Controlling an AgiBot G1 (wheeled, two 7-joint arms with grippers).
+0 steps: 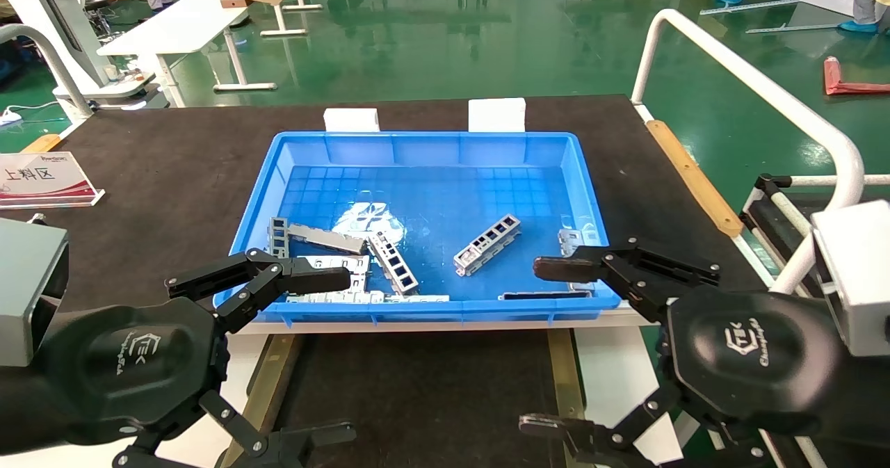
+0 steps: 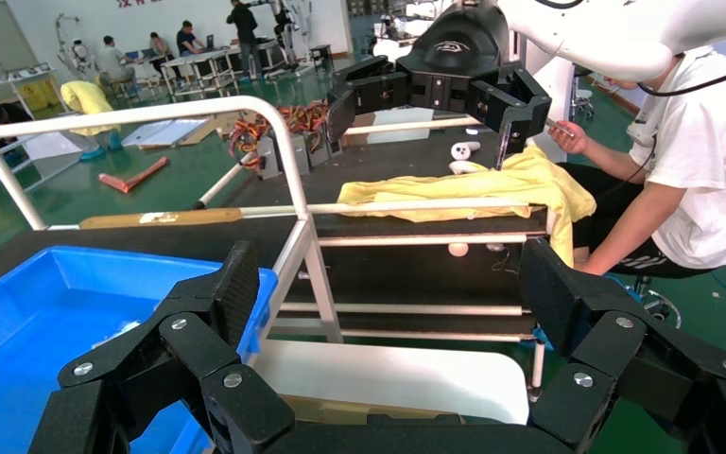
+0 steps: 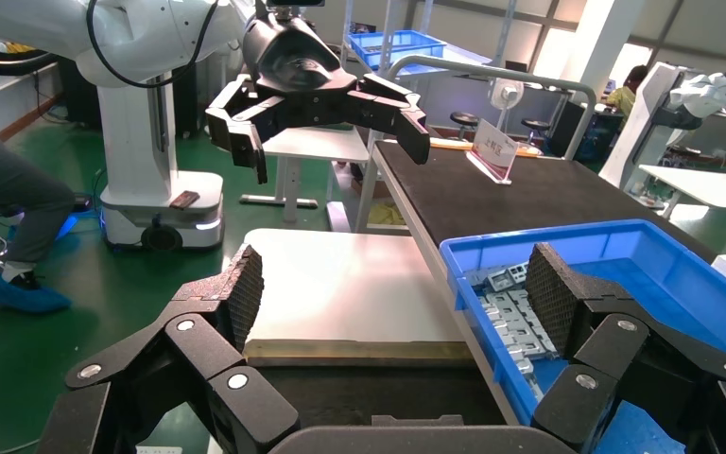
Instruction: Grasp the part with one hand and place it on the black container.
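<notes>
Several silver-grey parts lie in the blue bin (image 1: pixel 431 197). One ladder-like part (image 1: pixel 488 244) lies alone right of centre, and another (image 1: pixel 393 263) slants near the front wall. The black container (image 1: pixel 417 384), a flat tray with brass rails (image 1: pixel 268 377), sits in front of the bin between my arms. My left gripper (image 1: pixel 320 357) hovers open over the bin's front left corner and the tray, holding nothing. My right gripper (image 1: pixel 549 346) hovers open at the front right corner, also empty. In the right wrist view, open fingers (image 3: pixel 241 293) frame the tray's rail (image 3: pixel 359 352) and the parts (image 3: pixel 510 312).
A solid flat grey strip (image 1: pixel 327 237) lies among the left parts. Two white blocks (image 1: pixel 351 119) stand behind the bin. A sign (image 1: pixel 45 179) sits at the far left of the mat. A white railing (image 1: pixel 765 92) and wooden strip (image 1: pixel 692 176) border the right side.
</notes>
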